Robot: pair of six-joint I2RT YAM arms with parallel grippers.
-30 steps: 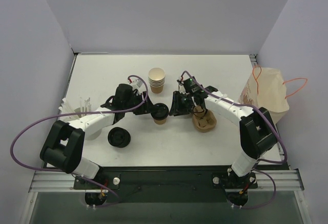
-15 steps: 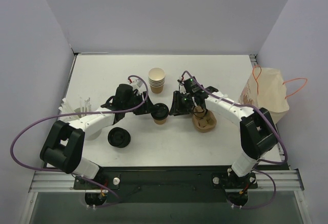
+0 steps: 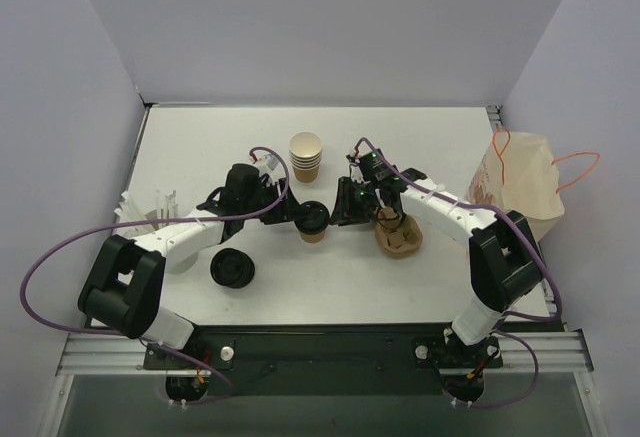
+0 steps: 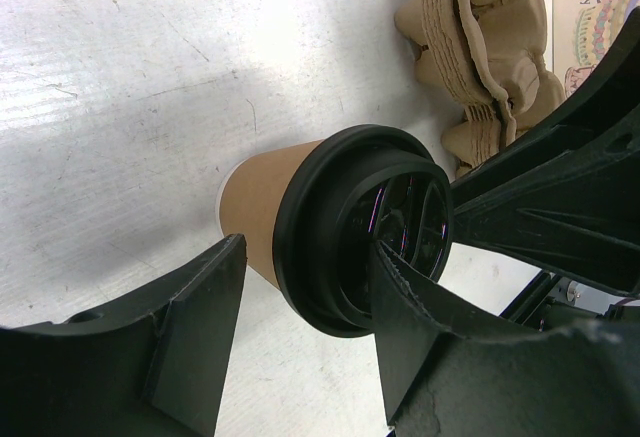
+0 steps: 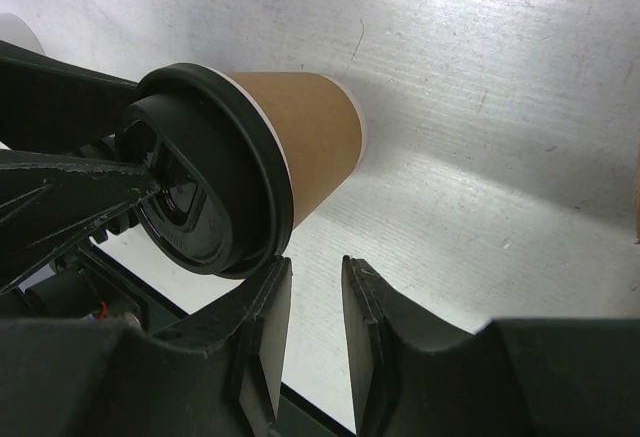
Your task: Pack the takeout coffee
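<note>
The takeout coffee cup [image 3: 314, 222], tan kraft paper with its black lid [image 3: 313, 215] on, stands on the table between my two grippers. My left gripper [image 3: 292, 215] is open. In the left wrist view its fingers [image 4: 190, 327] straddle only the lid's edge; the left one stands apart from the rim. My right gripper [image 3: 340, 214] is at the cup's right side. In the right wrist view its jaws [image 5: 315, 269] are a narrow gap apart and empty, the left fingertip right at the lid's rim [image 5: 275, 207].
A stack of nested tan cups [image 3: 306, 155] stands behind the cup. The brown pulp carrier [image 3: 398, 235] lies under the right arm. A stack of black lids [image 3: 232, 269] sits front left. A paper bag [image 3: 525, 182] stands at the right edge and white items [image 3: 150, 215] at the left edge.
</note>
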